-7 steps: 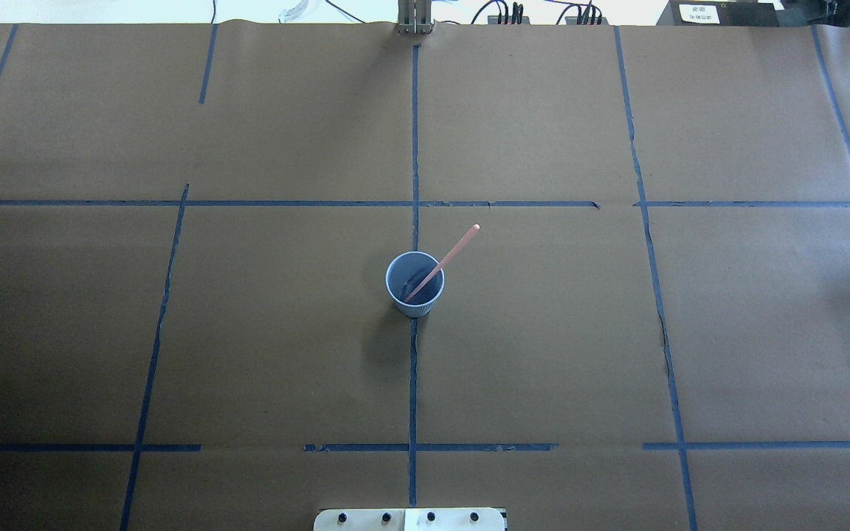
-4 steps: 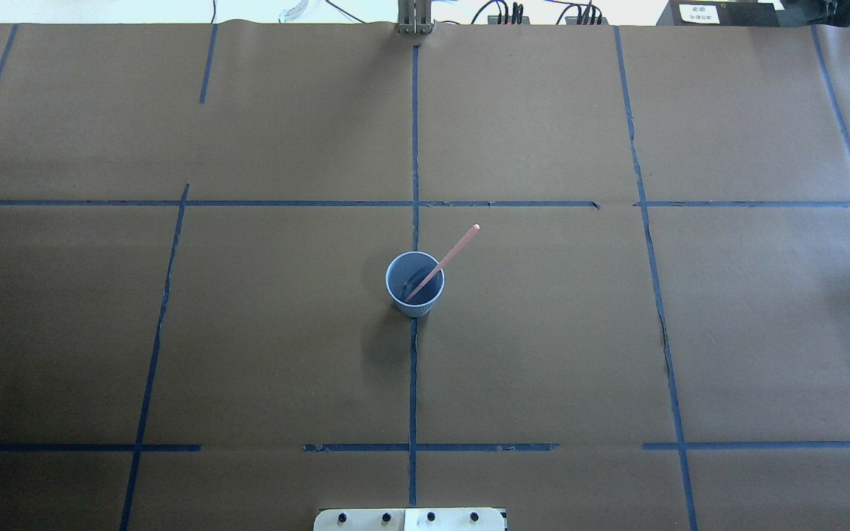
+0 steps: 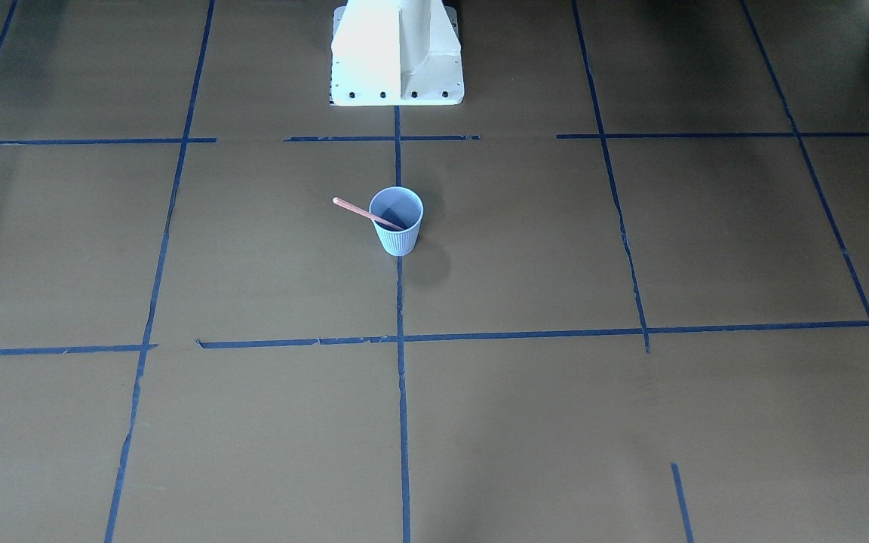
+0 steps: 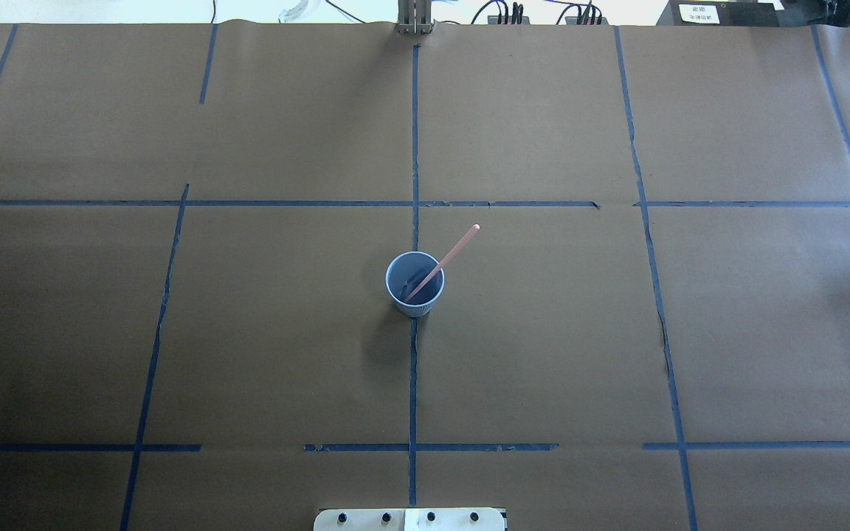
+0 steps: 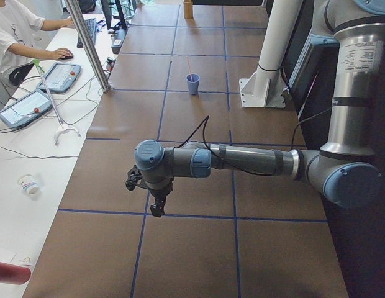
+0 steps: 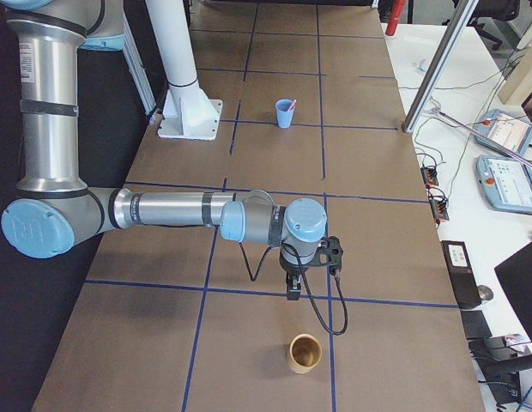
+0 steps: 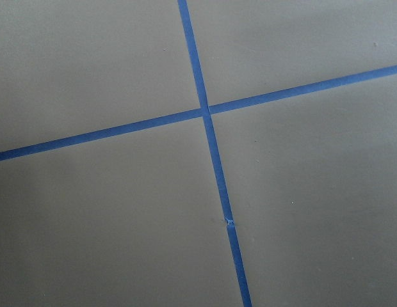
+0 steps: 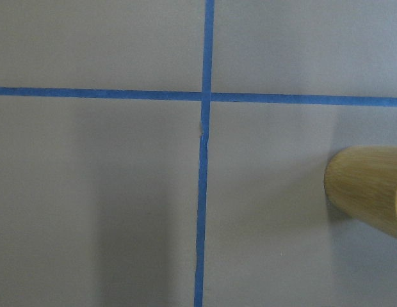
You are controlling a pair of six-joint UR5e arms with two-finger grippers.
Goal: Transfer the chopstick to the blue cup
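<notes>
Left gripper (image 5: 156, 210), ribbed blue cup (image 3: 398, 237), slim chopstick (image 4: 458, 245)

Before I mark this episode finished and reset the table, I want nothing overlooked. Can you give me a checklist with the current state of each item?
1. Chopstick in the blue cup: ok, its lower end is inside and it leans on the rim.
2. Blue cup upright: ok.
3. Left gripper clear of the blue cup: ok, it hangs far from it.
4. Right gripper clear of the blue cup: ok, it hangs at the opposite end, near a wooden cup.
5. Fingers open and empty: cannot tell, only the side views show them.
</notes>
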